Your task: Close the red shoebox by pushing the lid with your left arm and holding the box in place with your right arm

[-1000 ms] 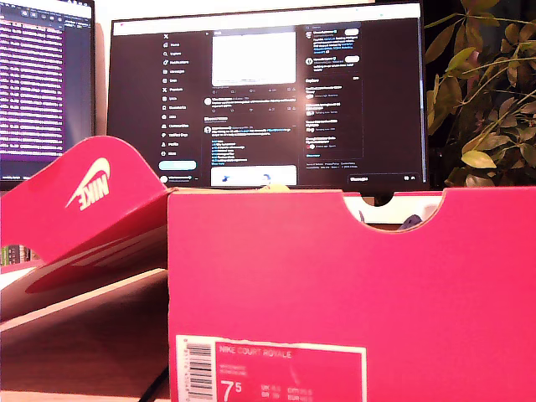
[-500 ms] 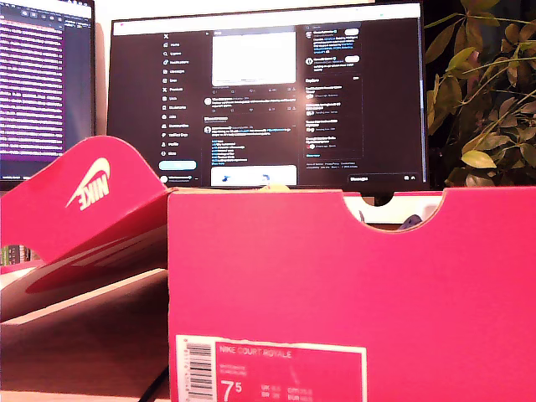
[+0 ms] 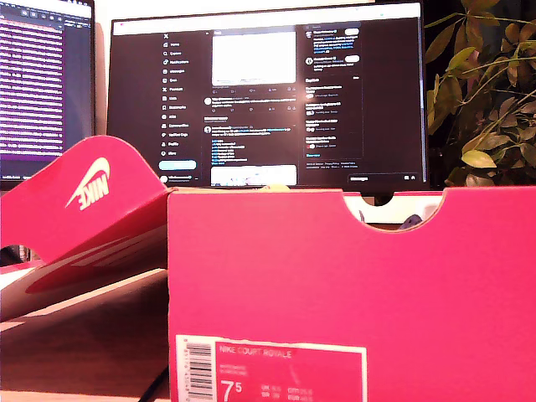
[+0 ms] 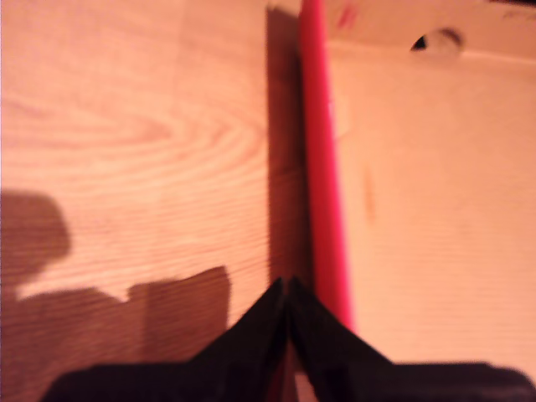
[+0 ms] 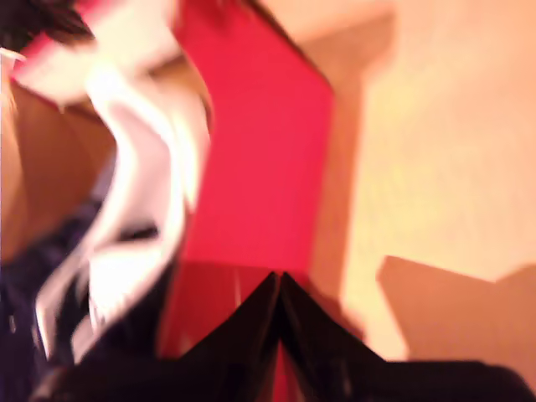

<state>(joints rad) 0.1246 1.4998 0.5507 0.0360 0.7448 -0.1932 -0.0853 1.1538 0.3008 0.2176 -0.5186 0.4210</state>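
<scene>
Red shoebox (image 3: 352, 285) | lid (image 3: 84, 197) raised | white paper (image 5: 134, 167) inside

One red shoebox (image 3: 352, 285) fills the exterior view, with one lid (image 3: 84, 197) standing open beside it and one white label (image 3: 268, 370) on its near end. Behind the shoebox stand two monitors, a big one (image 3: 268, 92) and a second (image 3: 42, 84) beside it at the exterior view's left edge, plus one leafy plant (image 3: 486, 92) beside the big one. Two grippers show, my first gripper (image 4: 287, 289) and my second gripper (image 5: 279, 280), each with its tips pressed together.
</scene>
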